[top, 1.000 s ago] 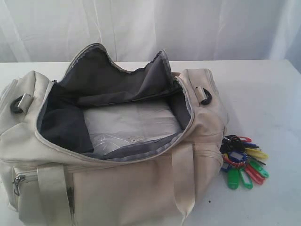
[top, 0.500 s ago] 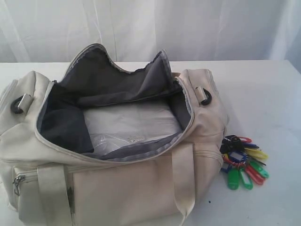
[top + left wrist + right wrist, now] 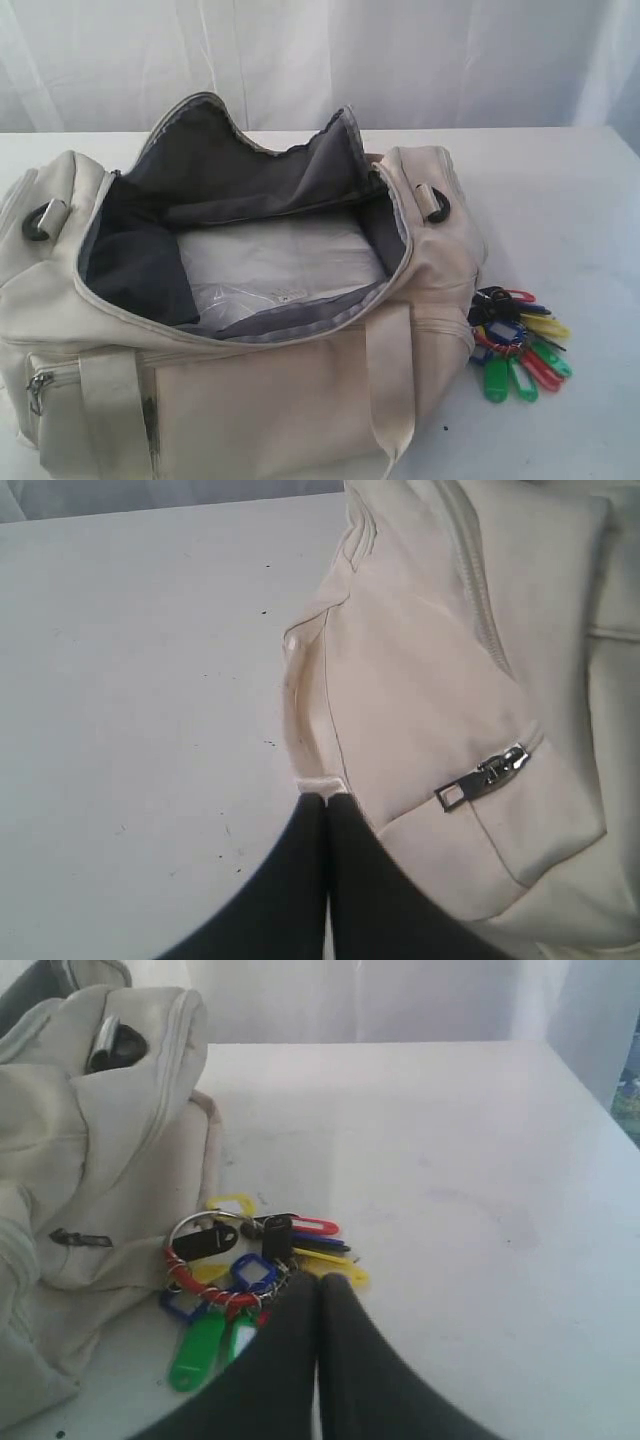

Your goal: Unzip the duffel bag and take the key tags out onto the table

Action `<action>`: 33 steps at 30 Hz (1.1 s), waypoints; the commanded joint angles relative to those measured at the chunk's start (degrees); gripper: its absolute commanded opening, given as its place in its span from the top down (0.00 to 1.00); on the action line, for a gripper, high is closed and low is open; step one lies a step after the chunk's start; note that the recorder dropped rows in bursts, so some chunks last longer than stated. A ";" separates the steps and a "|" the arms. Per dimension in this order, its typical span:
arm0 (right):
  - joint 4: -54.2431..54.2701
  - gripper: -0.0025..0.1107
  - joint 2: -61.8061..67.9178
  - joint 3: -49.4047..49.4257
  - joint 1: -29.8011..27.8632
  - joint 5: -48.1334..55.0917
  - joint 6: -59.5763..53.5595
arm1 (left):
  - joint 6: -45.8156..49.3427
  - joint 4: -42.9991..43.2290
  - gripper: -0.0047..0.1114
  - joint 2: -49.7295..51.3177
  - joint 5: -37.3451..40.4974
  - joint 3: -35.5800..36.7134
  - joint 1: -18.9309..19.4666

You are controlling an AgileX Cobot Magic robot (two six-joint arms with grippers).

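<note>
Nearest me, the key tags [image 3: 515, 340] lie in a bright bunch on the table [image 3: 560, 200], just beside the right end of the duffel bag [image 3: 260, 400]. The right gripper [image 3: 320, 1290] is close by them, its dark fingers pressed together on nothing. The left gripper [image 3: 325, 810] is likewise clenched and empty, right beside the bag's left end near a side-pocket zipper pull [image 3: 480, 778]. The bag's top gapes wide, showing grey lining and some pale plastic wrapping [image 3: 280, 265] on its floor, with a white curtain [image 3: 400, 60] hanging beyond.

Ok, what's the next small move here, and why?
Probably just pull the right gripper back: the duffel bag gapes unzipped, the key tags already lie on the table beside it, and that gripper's jaws are shut on nothing.
</note>
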 commanded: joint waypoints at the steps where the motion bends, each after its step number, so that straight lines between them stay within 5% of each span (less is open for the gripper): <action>1: -3.63 0.98 -0.34 0.32 0.17 -0.53 0.32 | -0.34 0.00 0.96 -0.23 -0.20 0.17 0.03; 18: -15.74 0.98 -0.34 0.32 0.17 -0.63 0.32 | -0.34 0.00 0.96 -0.23 -0.20 0.17 0.03; 33: -15.95 0.98 -0.34 0.32 0.17 -0.63 0.32 | -0.34 0.00 0.96 -0.23 -0.20 0.17 0.03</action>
